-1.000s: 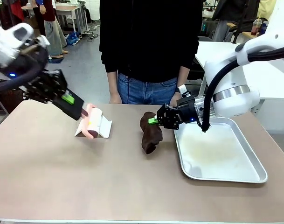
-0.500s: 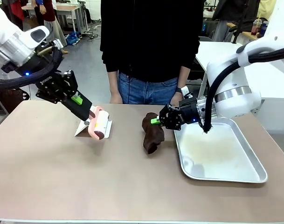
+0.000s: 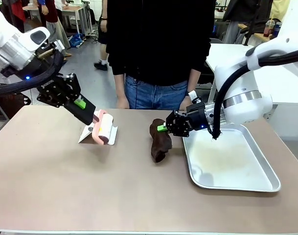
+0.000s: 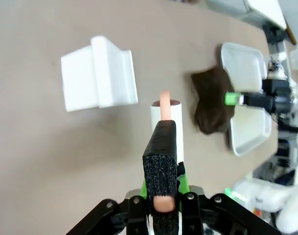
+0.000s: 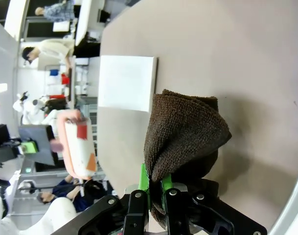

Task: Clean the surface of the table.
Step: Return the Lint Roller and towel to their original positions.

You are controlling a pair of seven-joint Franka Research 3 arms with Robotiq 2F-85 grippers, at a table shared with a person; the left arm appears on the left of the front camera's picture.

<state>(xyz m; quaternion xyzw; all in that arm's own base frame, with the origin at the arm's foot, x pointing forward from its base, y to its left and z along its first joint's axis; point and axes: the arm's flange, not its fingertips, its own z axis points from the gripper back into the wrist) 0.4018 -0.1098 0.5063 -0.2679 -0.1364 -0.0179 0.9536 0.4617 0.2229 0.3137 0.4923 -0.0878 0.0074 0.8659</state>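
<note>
The right gripper is clamped on a brown cloth whose lower end rests on the table, just left of the tray. The left gripper is closed on a pink-handled lint roller, held over a white stand further left of the tray. A person stands behind the table.
</note>
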